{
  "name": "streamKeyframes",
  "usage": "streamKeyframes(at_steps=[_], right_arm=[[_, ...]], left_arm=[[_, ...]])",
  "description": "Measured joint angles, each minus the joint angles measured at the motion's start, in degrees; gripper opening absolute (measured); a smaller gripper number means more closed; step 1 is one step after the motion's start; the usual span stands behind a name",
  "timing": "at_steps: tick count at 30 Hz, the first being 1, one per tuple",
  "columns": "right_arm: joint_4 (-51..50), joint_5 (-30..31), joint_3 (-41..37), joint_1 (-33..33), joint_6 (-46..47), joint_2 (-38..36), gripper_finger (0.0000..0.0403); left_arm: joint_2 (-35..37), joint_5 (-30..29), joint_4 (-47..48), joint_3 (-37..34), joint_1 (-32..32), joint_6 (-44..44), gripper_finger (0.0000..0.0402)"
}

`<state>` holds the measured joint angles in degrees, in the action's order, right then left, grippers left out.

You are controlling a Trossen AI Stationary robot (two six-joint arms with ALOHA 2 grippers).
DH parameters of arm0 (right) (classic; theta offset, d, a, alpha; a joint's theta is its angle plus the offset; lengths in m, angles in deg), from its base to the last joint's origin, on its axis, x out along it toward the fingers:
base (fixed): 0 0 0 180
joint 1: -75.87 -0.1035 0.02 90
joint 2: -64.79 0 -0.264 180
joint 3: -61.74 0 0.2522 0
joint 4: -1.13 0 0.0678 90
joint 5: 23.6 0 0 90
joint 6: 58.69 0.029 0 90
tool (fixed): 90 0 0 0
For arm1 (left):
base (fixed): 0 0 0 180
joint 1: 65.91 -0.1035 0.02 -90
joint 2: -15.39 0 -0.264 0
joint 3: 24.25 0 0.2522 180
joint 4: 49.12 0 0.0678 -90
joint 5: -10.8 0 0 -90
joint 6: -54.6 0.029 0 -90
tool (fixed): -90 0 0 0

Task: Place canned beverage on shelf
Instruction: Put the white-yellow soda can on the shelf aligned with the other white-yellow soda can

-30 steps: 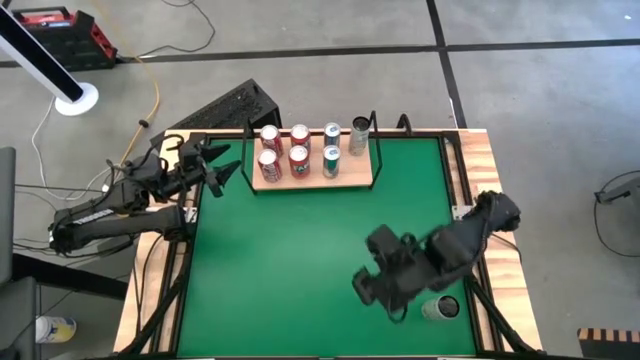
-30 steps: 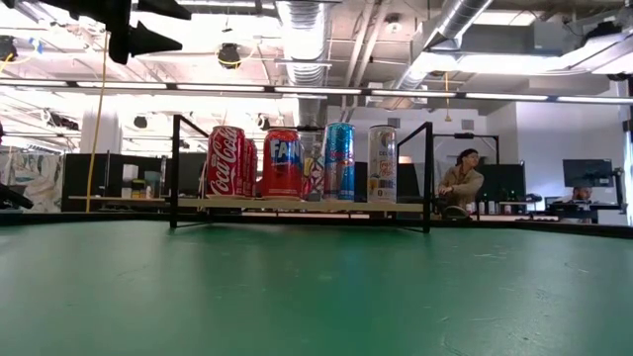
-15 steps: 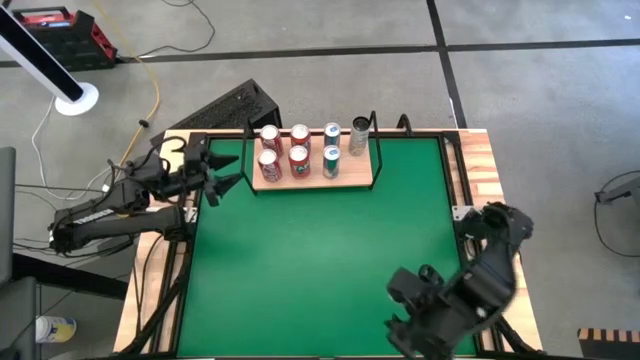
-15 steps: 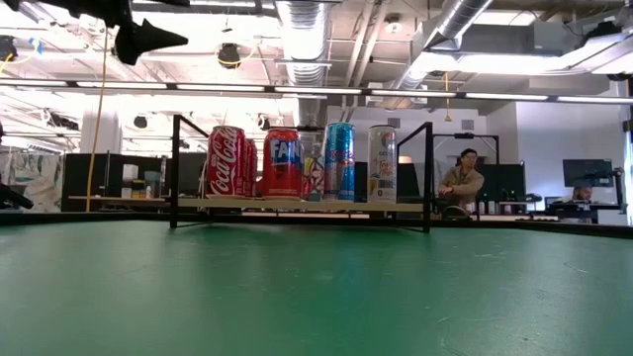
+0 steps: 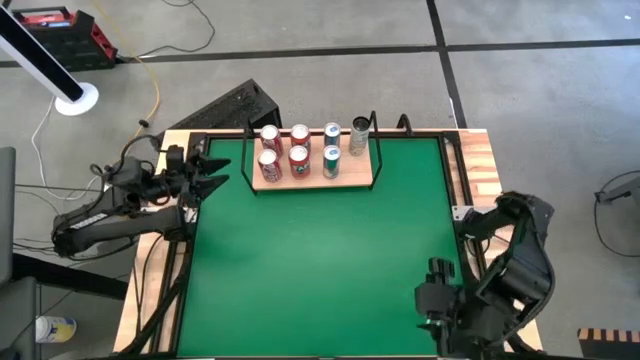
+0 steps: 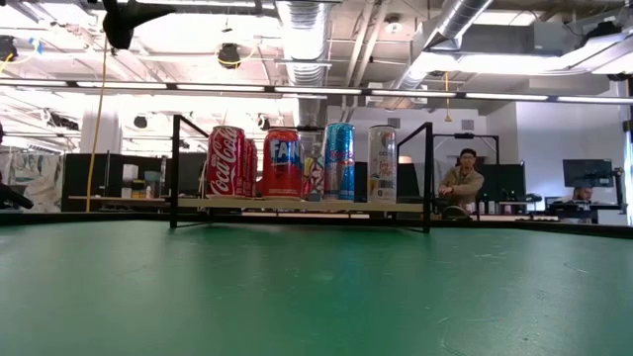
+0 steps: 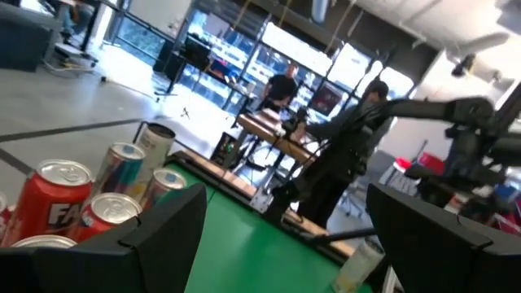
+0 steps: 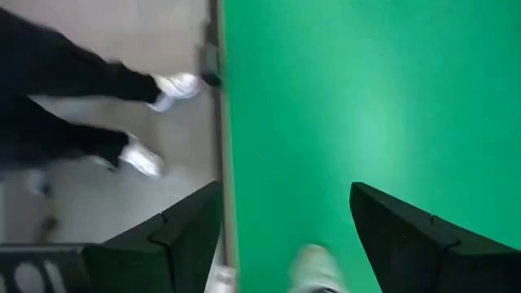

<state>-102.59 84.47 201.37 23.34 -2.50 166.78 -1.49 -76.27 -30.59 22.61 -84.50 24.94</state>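
High view: seven cans (image 5: pixel 299 153) crowd shelf (image 5: pixel 355 180); table (image 5: pixel 320 250).

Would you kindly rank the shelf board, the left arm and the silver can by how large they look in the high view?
1. Left arm: the longest, reaching from the table's left edge.
2. Shelf: a pale board several cans wide.
3. Silver can: the smallest, standing at the shelf's right end.
The arm rides nearer the camera, so its lead may be overstated.

both arms are dark, near-black, built of rounded jointed segments. the left arm (image 5: pixel 110 212) carries thin black cables along its links. the left gripper (image 5: pixel 205 172) ends in pointed, wedge-shaped black fingers (image 7: pixel 155 232). the right arm (image 5: pixel 510 265) is bulkier; its right gripper (image 8: pixel 285 236) has matching matte black angular fingers (image 8: pixel 411 236).
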Motion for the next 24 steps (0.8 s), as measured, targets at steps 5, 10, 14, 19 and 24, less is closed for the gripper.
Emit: streamKeyframes(at_steps=[5, 10, 14, 19, 24], right_arm=[[-0.08, -3.56, -14.58, 0.78, -3.00, -10.41, 0.0290], [-0.27, -11.94, -27.69, 1.32, 5.01, -21.57, 0.0291], [-0.14, -17.98, -34.11, 1.28, 11.85, -27.38, 0.0291], [-0.02, -18.45, -38.50, 1.28, 24.98, -31.39, 0.0291], [-0.07, -18.52, -41.77, 1.23, 40.32, -32.47, 0.0292]], left_arm=[[0.62, -0.79, 0.27, 0.00, -0.01, -3.46, 0.0322], [0.84, 4.72, 0.28, 0.00, 0.02, -6.44, 0.0322], [0.82, 4.41, 1.40, 0.00, 0.02, -6.15, 0.0322], [0.80, 1.18, 3.76, 0.00, 0.02, -5.10, 0.0322], [0.82, 0.91, 3.68, 0.00, 0.02, -2.55, 0.0322]])
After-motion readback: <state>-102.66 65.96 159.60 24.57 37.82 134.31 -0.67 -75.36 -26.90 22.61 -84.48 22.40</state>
